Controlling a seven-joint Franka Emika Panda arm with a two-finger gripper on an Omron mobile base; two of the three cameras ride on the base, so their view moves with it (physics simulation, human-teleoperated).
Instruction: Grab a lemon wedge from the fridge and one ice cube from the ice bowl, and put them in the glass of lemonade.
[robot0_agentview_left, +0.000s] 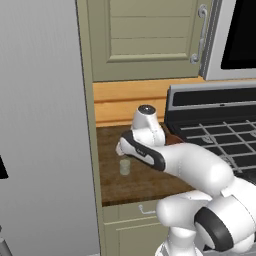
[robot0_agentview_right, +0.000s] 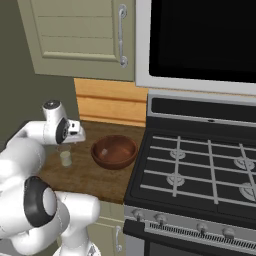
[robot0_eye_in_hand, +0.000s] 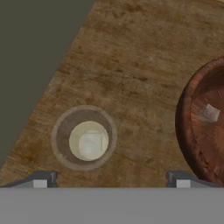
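Glass of lemonade near the counter's left edge, a pale cube already inside; gripper above it, jaws wide and empty. Ice bowl right, one cube remaining. Lemon wedge: whether added, unclear.

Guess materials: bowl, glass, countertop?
The ice bowl: looks like turned wood, reddish-brown, slightly glossy, with ring-like grain; glazed ceramic is possible. The glass of lemonade: clear glass or plastic, since the pale liquid shows through the wall. The counter: dark wood, matte, with streaky grain.
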